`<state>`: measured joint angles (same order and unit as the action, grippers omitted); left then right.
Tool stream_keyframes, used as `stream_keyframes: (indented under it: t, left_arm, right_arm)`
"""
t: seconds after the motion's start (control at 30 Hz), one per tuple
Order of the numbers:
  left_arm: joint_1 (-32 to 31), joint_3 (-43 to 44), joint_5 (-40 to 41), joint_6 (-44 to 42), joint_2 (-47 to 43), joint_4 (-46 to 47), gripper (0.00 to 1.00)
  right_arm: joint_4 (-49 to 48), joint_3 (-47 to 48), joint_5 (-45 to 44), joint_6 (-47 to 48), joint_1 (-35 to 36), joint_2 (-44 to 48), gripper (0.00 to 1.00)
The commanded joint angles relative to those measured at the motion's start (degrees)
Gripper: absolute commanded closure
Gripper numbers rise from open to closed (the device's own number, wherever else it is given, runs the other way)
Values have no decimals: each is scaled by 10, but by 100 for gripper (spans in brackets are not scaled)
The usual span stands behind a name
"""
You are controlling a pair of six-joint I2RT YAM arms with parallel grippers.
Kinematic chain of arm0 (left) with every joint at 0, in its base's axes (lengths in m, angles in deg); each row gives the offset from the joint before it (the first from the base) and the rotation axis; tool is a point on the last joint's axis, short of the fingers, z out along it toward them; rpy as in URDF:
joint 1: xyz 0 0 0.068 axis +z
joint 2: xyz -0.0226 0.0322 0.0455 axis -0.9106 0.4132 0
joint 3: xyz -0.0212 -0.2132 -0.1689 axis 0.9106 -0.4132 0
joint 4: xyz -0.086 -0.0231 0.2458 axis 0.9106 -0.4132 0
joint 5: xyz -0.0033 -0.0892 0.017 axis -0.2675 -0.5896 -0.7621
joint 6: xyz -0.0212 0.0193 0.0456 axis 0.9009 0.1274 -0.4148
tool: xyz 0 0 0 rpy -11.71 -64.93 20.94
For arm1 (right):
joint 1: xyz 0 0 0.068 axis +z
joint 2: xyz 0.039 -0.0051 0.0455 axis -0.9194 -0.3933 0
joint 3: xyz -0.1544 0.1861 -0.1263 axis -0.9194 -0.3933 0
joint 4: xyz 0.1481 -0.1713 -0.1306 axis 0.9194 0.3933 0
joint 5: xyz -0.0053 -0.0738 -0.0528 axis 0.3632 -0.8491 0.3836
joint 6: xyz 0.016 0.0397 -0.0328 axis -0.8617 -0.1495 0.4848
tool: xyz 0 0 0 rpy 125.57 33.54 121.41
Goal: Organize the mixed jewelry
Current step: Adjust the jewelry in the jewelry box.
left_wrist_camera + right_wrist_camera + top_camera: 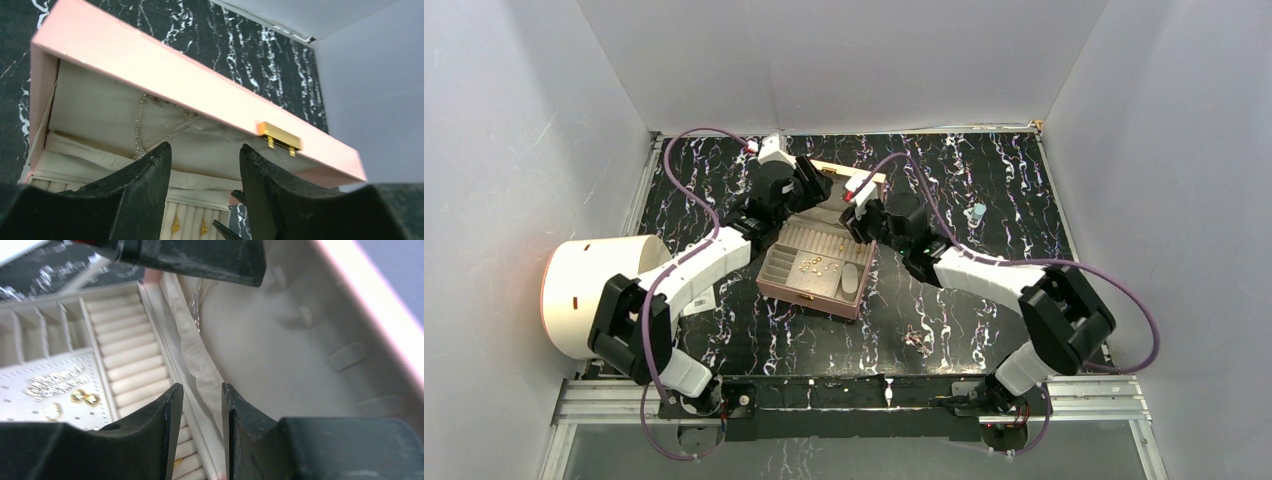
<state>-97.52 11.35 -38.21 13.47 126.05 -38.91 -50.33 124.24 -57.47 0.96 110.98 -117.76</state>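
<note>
- Jewelry lies in three places: gold pieces on the tray of the pink box mid-desk, a loose cluster toward the desk's near edge, and a silvery chain draped in the raised lid.
- Left gripper faces the lid's inner pocket with its jaws parted and nothing between them, seemingly lined up on the chain.
- Right gripper hovers over the ring rolls by the hinge, jaws slightly apart and empty. It is probably placed there to help at the pocket.
- Sorting looks partly done, I'd judge; the loose cluster has not yet been boxed.
</note>
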Motion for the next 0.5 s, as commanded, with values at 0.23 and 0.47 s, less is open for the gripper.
stream_keyframes:
  t: [0.23, 0.47]
  left_arm:
    - [16, -30, -62, -1, -133, -63, 44]
    - [54, -7, 14, -60, -226, -320, 33]
  right_arm:
    - [128, 11, 38, -228, -20, 132, 43]
    - [421, 92, -4, -451, -49, 157, 42]
